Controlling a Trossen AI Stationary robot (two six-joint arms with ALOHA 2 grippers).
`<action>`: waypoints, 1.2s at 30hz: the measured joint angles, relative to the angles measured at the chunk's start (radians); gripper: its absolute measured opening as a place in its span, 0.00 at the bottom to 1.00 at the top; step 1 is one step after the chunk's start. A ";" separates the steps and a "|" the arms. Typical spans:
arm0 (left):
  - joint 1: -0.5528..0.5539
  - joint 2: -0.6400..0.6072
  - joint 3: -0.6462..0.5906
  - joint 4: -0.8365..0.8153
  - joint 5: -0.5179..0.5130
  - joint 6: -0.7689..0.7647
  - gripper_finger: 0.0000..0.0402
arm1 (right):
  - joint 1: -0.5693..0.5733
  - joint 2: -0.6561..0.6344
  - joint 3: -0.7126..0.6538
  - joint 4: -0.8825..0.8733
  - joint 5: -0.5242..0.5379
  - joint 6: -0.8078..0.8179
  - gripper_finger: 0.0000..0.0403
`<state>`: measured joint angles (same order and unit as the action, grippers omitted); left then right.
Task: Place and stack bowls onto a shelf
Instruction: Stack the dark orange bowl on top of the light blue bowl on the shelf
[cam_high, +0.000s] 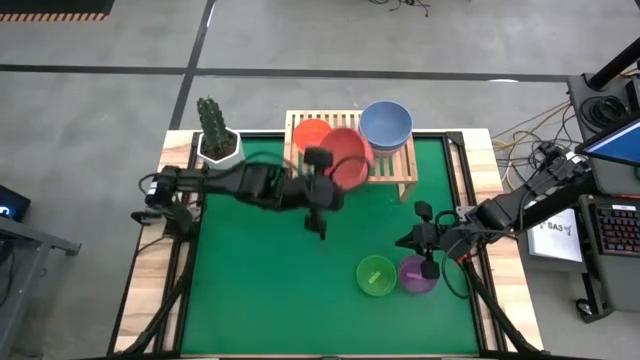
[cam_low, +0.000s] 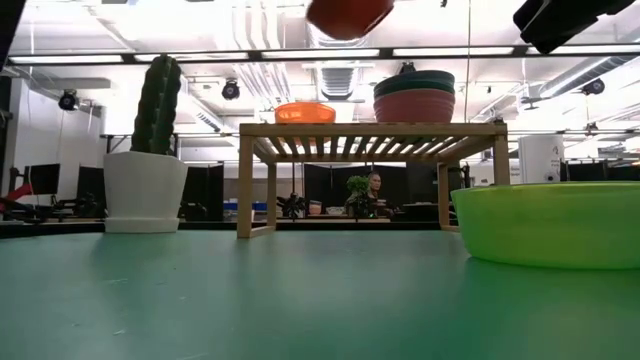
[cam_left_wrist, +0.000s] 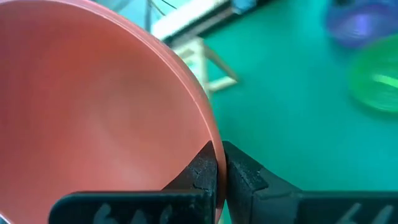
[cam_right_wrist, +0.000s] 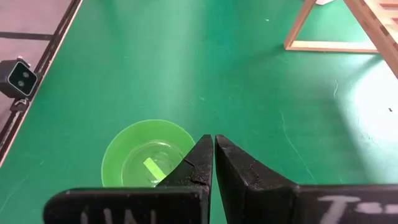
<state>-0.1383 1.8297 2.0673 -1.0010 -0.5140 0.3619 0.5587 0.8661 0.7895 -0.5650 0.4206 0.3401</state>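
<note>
The light-wood shelf stands at the mat's far edge. On its slatted top rest a small red bowl and a stack of larger bowls with the blue one uppermost. My left gripper is shut on the red-pink bowl, high over the shelf's front edge. The green bowl and purple bowl sit on the mat near the front. My right gripper hovers shut by them, touching nothing. My left gripper pinches the red-pink bowl's rim, one finger inside the bowl and the other finger outside its wall. The bowl is lifted clear of table and shelf and hangs tilted, its opening turned sideways.
A white pot with a cactus stands left of the shelf at the far left corner. The green mat is bare on the front part of its left half. Cables and a keyboard lie beyond the table's right edge.
</note>
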 joint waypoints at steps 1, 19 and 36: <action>0.022 0.000 0.000 0.036 0.000 0.035 0.00 | 0.000 0.000 0.000 -0.001 0.000 0.000 0.02; 0.316 0.038 -0.061 0.554 0.402 0.172 0.00 | 0.000 0.000 -0.006 0.001 0.000 -0.011 0.02; 0.366 0.201 0.047 0.572 0.402 0.173 0.00 | 0.000 0.000 -0.007 0.001 0.002 -0.010 0.02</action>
<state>0.2279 2.0306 2.1145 -0.4290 -0.1120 0.5348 0.5587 0.8658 0.7822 -0.5642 0.4223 0.3296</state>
